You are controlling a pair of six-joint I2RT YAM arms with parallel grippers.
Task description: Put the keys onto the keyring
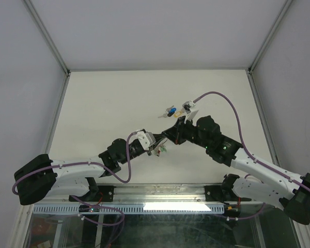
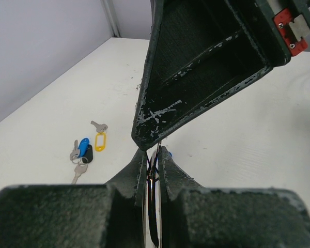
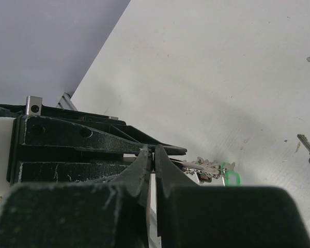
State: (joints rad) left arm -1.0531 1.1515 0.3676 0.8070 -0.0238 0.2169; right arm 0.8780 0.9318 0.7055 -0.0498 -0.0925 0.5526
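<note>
Pinching the keyring [image 2: 153,182] edge-on in the closed left gripper [image 2: 154,152], middle of the top view. Meeting it tip to tip with the right gripper [image 3: 153,154], closed; cannot tell whether on the wire. Leaving the keys [image 2: 83,147] loose on the counter [image 2: 237,155], lower left of the left wrist view. Risk: twisting the ring out of so thin a pinch and dropping it; having no free gripper for a key.

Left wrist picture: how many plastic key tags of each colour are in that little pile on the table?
yellow tag: 1
blue tag: 1
dark tag: 1
total: 3
</note>
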